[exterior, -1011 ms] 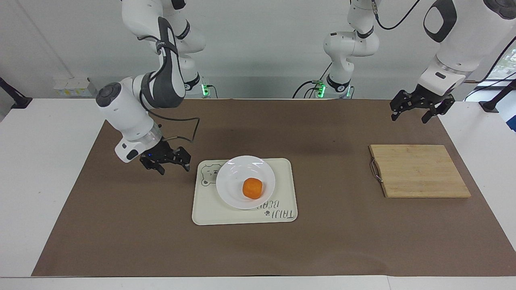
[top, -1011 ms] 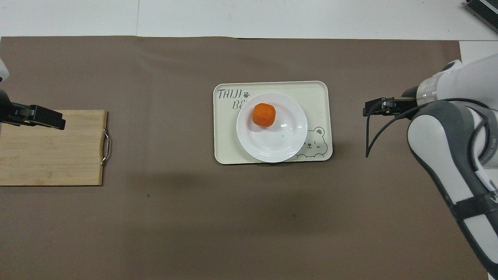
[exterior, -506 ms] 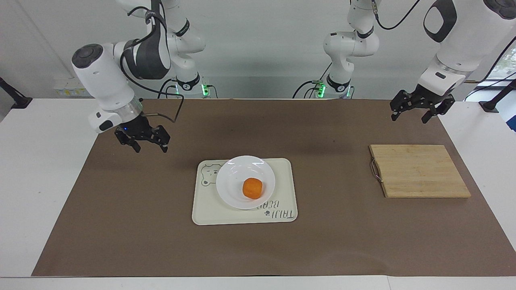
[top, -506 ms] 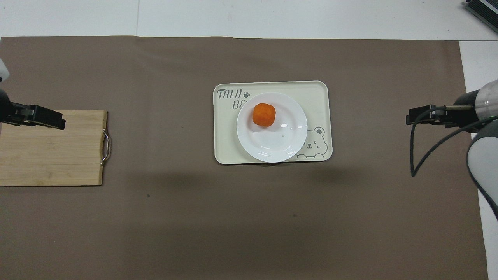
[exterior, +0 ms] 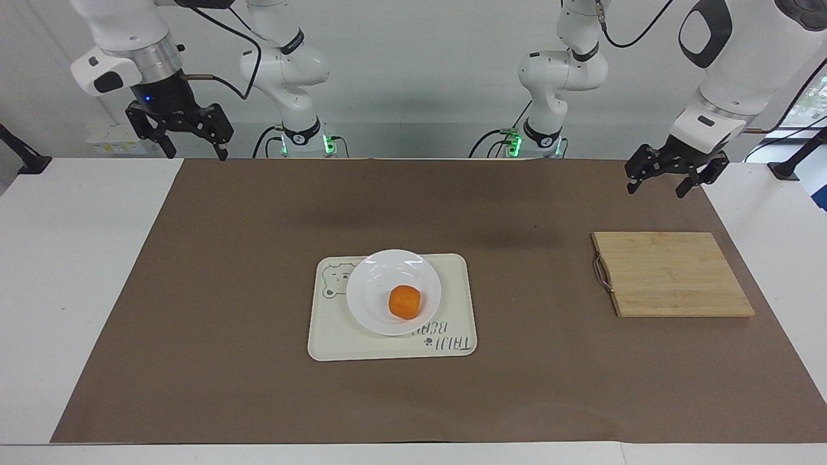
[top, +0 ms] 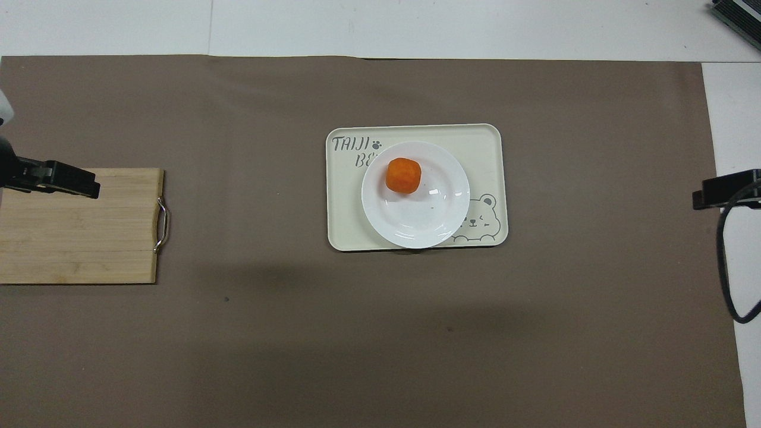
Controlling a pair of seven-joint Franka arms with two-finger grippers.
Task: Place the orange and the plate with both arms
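The orange [exterior: 404, 301] sits in the white plate [exterior: 375, 303], off-centre, on the part of the dish farther from the robots. The plate rests on a cream tray with a bear drawing [exterior: 452, 284], overlapping the printed lettering, and the tray lies flat around the middle of the brown mat [exterior: 258, 387] that covers the desk [exterior: 64, 290]

A bamboo cutting board with a metal handle [exterior: 672, 274] lies on the mat toward the left arm's end of the desk, well apart from the tray

The left end effector [exterior: 669, 174] hangs in the air over the mat's edge at its own end of the desk, its two fingers spread apart with nothing between them. The right end effector [exterior: 187, 137] is raised high by the mat's edge at its own end of the desk, fingers likewise spread and empty. Both are well clear of the tray, plate and orange; in the overhead view only the dark tip of the left end effector [top: 56, 178] shows over the board and that of the right [top: 725, 189] at the mat's edge
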